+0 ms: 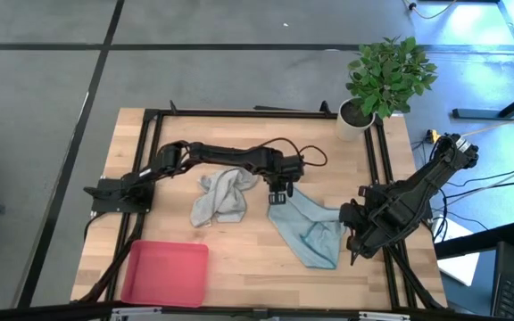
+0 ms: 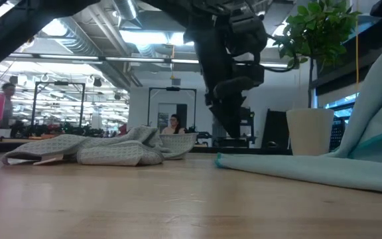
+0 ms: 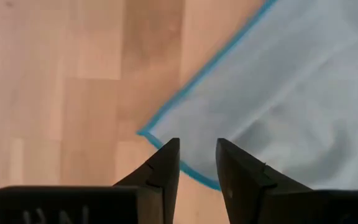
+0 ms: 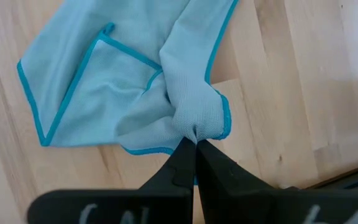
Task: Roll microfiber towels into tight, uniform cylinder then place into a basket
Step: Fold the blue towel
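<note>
Right gripper (image 4: 194,144): jaws pressed together, pinching a bunched fold of the blue towel (image 4: 129,81) at its edge. In the high view this gripper (image 1: 357,234) sits at the right side of the desk (image 1: 239,259), at the right end of the same towel (image 1: 309,227), which trails from it toward the desk's middle.

Left gripper (image 3: 196,163): jaws spread a little, nothing between them, poised over the hemmed corner of the blue towel (image 3: 278,93). The corner lies flat on the wood. From overhead the left gripper (image 1: 279,190) hangs above the towel's upper-left corner, near the middle of the desk.

Grey towel (image 1: 221,196): crumpled heap just left of the left gripper, untouched. Red basket (image 1: 166,272): front left of the desk, well apart from both towels; nothing seen in it. Potted plant (image 1: 377,85) at the far right corner.

Judgement: the blue towel is being spread out before rolling; no roll has begun, so the task is at an early stage.

To do this step well:
- The left jaws should drop straight onto the corner hem, take one layer only, and close firmly.
- Both arms should then pull apart evenly so the cloth lies flat and square.
- The right end is bunched; it will likely need re-gripping, or the roll comes out uneven.
</note>
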Robot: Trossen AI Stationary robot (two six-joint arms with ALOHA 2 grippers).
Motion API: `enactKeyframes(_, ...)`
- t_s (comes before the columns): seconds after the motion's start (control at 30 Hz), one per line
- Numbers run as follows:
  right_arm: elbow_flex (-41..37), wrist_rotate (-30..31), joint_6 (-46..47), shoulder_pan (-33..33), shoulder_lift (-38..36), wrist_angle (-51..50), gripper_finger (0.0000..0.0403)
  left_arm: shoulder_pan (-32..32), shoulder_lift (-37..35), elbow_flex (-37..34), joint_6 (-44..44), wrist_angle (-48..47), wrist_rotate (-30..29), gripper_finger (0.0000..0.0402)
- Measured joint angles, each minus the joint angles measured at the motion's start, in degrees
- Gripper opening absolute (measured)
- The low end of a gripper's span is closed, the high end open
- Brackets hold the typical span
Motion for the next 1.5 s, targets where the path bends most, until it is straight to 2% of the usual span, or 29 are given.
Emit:
enactKeyframes(0.2,0.00,1.33,0.01,0.00,0.00,0.00,0.0010,2.28,2.11,0.02,0.01,4.02,-0.09,0.0107)
enactKeyframes(0.47,0.00,1.38,0.02,0.00,0.00,0.00,0.0010,4.71,3.28,-0.02,-0.51,3.78,0.93,0.0108)
enactKeyframes(0.6,0.00,1.40,0.02,0.00,0.00,-0.02,0.0010,5.19,4.26,-0.02,-0.29,3.68,3.43,0.0108)
enactKeyframes(1.07,0.00,2.44,0.03,0.00,0.00,0.00,0.0010,5.14,5.49,0.14,2.84,4.12,3.74,0.0107)
enactKeyframes(1.2,0.00,2.95,0.04,0.00,0.00,0.00,0.0010,5.08,5.64,0.16,3.15,3.67,3.76,0.0088)
enactKeyframes(1.43,0.00,4.21,0.99,0.01,0.00,-0.02,0.0010,4.99,6.26,0.31,4.09,2.20,3.14,0.0008)
enactKeyframes(1.5,0.00,4.79,1.27,0.00,0.00,-0.09,0.0010,4.79,6.28,0.29,4.20,2.17,3.06,0.0006)
